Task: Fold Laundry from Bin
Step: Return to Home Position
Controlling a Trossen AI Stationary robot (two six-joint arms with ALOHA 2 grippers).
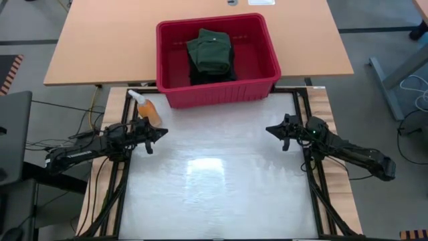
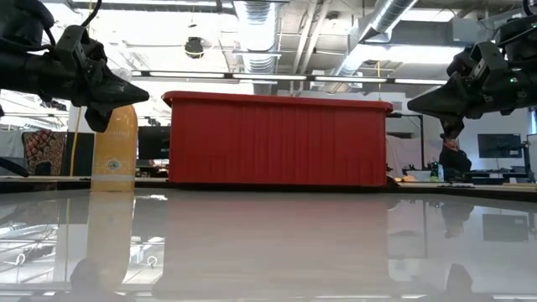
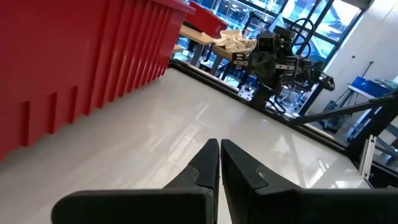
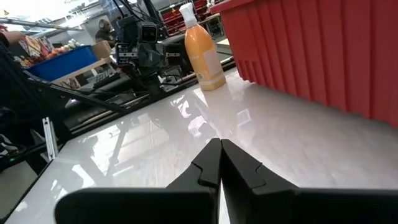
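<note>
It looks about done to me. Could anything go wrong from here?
The orange bottle stands close beside the left gripper, so a sideways swing of that arm could tip it. The folded green shirt lies loose on top of the black pieces in the red bin; a bump to the bin might slide it askew. The right gripper hangs clear of both.

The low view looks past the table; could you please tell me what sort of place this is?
Probably a robotics lab or workshop: exposed ceiling ducts overhead, a monitor at the back, and a person working near it.
</note>
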